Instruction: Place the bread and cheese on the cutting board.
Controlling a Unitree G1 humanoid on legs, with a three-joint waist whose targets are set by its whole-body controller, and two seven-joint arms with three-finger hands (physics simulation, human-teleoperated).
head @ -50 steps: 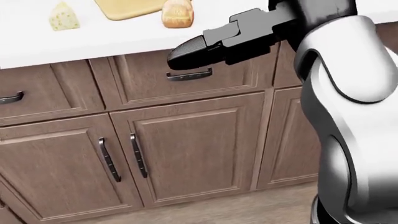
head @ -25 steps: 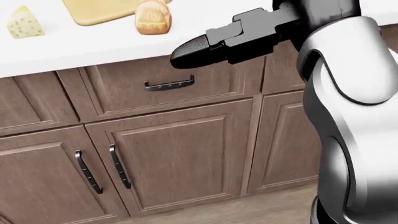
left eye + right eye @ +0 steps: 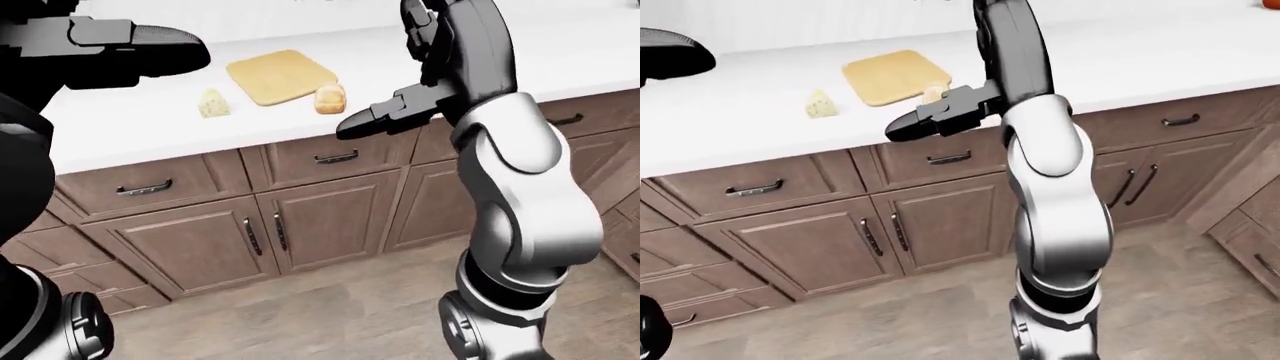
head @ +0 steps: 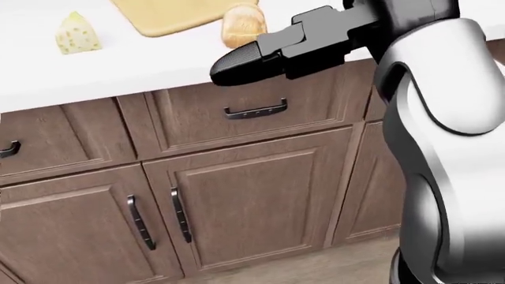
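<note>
On the white countertop (image 3: 130, 127) lie three task things: one pale tan rectangular wooden cutting board (image 3: 280, 76), one small golden-brown bread loaf (image 3: 329, 98) and one pale yellow wedge of cheese with small holes (image 3: 211, 104). The bread loaf sits on the counter touching or just beside the board's near right corner, not clearly on it. The cheese wedge stands apart from the board, to its left and a little nearer the counter's edge.

The robot's right hand (image 3: 372, 120), black and blocky, hangs in the air off the counter's near edge, just right of the bread in the left-eye view. Its fingers point left and lie straight together, grasping nothing. The left hand (image 3: 150, 51) shows at the upper left of the left-eye view, dark, stretched out flat above the counter's left part and empty; whether its fingers are spread cannot be told.

Below the counter run brown wooden cabinets (image 4: 237, 201). The head view shows two drawer fronts with dark handles, and one pair of doors with two upright dark handles (image 4: 160, 218) side by side. A light wood-plank floor (image 3: 330, 300) lies beneath.
</note>
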